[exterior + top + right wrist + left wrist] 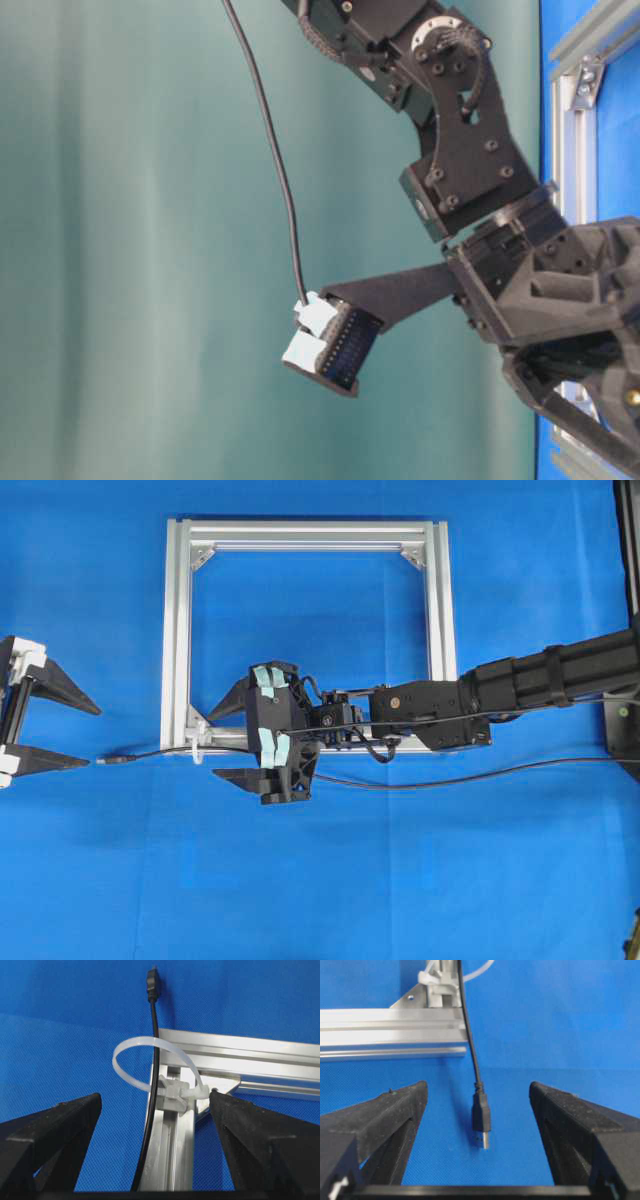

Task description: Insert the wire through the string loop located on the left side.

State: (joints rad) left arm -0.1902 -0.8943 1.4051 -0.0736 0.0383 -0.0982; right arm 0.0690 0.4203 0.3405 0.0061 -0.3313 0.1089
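- The right gripper [232, 742] reaches across from the right, over the lower left corner of the aluminium frame [176, 630], fingers spread wide and holding nothing.
- The left gripper [88, 735] sits at the left edge, fingers wide apart, the plug tip [481, 1119] lying loose between them.
- The wire [154, 1040] passes through the string loop [131, 1045] at that corner, plug tip beyond the frame.
- A blue cloth [320, 880] covers the table; the table-level view shows a teal backdrop [130, 240].
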